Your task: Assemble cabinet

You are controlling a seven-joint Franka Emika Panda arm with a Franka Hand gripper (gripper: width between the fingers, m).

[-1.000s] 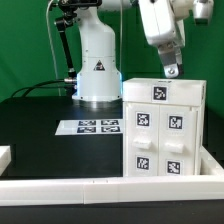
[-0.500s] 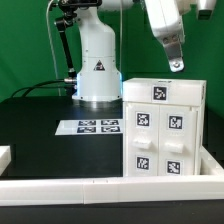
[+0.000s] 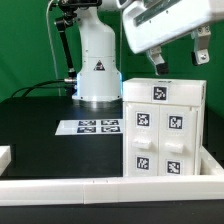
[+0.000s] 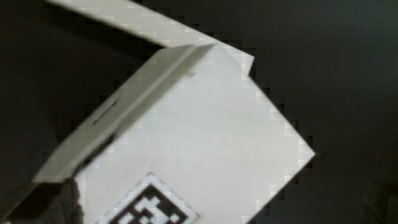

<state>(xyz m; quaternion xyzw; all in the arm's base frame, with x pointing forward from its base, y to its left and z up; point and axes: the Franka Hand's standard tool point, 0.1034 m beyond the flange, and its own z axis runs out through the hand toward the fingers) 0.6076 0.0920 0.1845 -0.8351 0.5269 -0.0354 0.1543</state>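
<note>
White raised rail (image 3: 100, 187) crosses the foreground, cropped at both edges. Behind it, at the exterior view's right, the white boxy plastic cabinet (image 3: 163, 130) with square black-and-white tags stands on the black tabletop (image 3: 40, 125). The flat white marker board (image 3: 88, 126) lies beside it. Above, the jaws (image 3: 179, 57) hang spread wide and empty, the arm cut off. The wrist view shows a blurred white panel (image 4: 196, 140), its tag cropped.

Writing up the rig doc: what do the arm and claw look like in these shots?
The arm is glossy white with rounded shells, a triangular black warning mark on its base and black cabling running off to the left. The wrist housing is a white box with grey trim. The claw has two short light grey fingers with black tips. No other markings are legible.
</note>
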